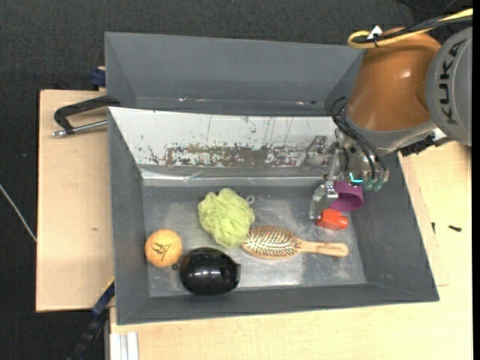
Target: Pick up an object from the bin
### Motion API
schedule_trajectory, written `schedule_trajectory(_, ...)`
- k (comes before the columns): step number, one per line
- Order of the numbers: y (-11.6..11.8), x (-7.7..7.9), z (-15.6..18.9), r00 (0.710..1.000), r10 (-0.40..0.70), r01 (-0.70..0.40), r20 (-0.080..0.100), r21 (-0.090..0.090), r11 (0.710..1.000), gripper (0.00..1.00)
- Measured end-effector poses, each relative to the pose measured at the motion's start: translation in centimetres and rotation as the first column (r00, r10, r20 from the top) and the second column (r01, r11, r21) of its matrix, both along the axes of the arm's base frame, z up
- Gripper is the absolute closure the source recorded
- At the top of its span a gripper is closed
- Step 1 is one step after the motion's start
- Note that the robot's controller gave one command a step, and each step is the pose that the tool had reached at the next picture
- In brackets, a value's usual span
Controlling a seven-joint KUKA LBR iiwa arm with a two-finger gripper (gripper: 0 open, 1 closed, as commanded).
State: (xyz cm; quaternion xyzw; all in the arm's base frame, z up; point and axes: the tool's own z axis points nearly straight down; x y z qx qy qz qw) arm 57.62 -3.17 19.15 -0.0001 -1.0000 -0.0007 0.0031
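Observation:
My gripper (331,192) hangs low at the right end of the bin, near the back wall. Right against it on its right side is a small purple cup-like thing (349,196). Just below that, an orange-red piece (332,218) lies on the bin floor. I cannot tell whether the purple thing is gripped or only beside the gripper. A wooden hairbrush (285,244) lies just below and left of the gripper, its handle pointing right.
A light green mesh sponge (226,216) sits mid-bin. An orange ball (163,247) and a glossy black rounded object (209,271) lie at the front left. The arm's orange cover looms over the bin's right rear corner.

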Motion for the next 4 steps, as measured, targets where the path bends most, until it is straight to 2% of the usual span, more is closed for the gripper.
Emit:
schedule_trajectory(1, 0.0, 0.2, 0.5, 1.000, 0.001, -0.001, 0.009, -0.001, 1.000, 0.00)
schedule_trajectory(2, 0.0, 0.4, -1.7, 0.993, 0.118, -0.118, 0.016, -0.003, 0.993, 0.00)
schedule_trajectory(3, 0.8, -0.3, -8.0, 0.928, 0.373, -0.373, 0.005, 0.000, 0.928, 0.00)
schedule_trajectory(4, 3.6, 0.8, -10.7, 0.972, 0.234, -0.234, 0.007, -0.004, 0.972, 0.00)
